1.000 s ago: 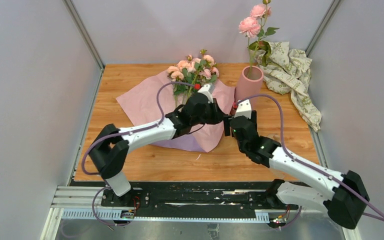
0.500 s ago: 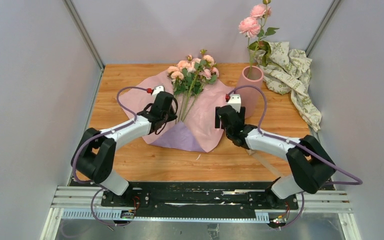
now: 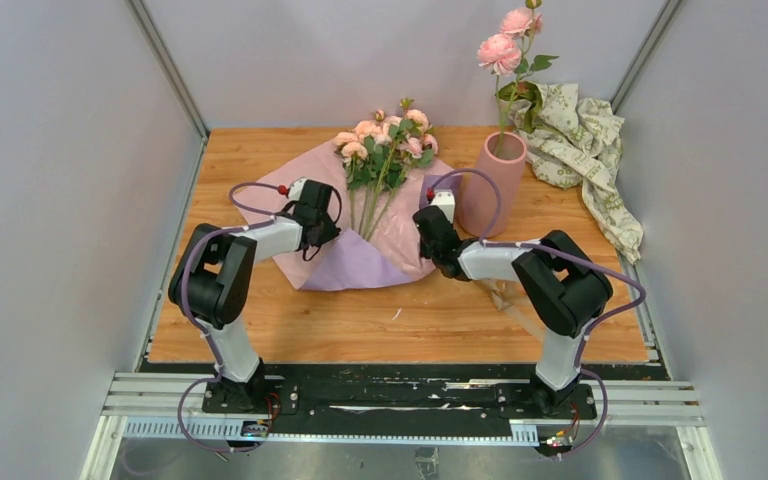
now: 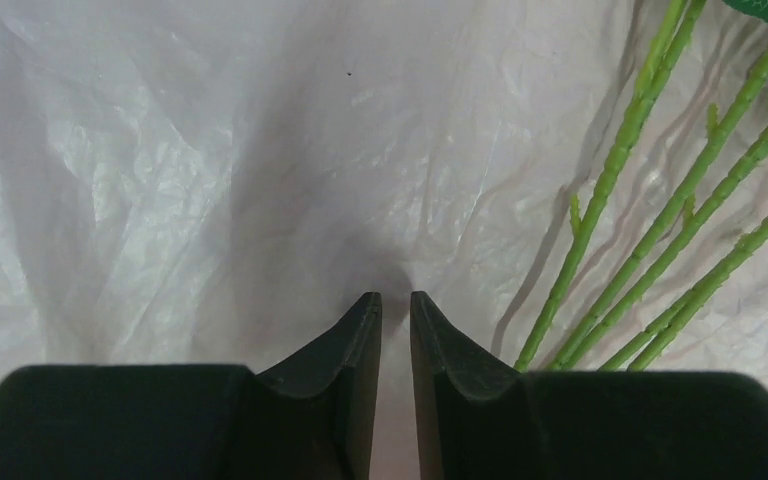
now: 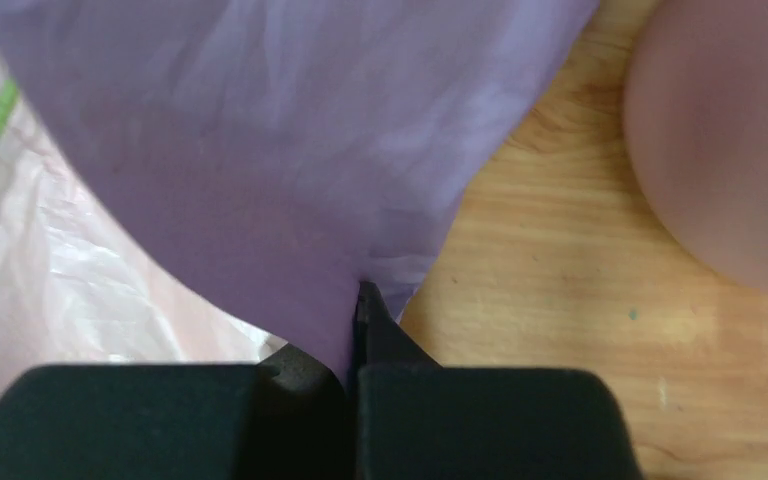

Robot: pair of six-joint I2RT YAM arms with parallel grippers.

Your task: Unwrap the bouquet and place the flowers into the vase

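the wrap (image 3: 360, 268) lies spread open on the surface (image 3: 440, 320), lilac at the near edge and pink inside. the flowers (image 3: 385, 135) lie on it, blooms toward the far wall, bare stems (image 4: 610, 190) pointing near. the left jaws stand slightly apart over the pink inside, just left of the stems, gripping nothing. the right jaws are clenched on the wrap's lilac right edge, near the vase (image 3: 487, 185), which stands upright just beside the wrap and holds a tall stem (image 3: 505, 60).
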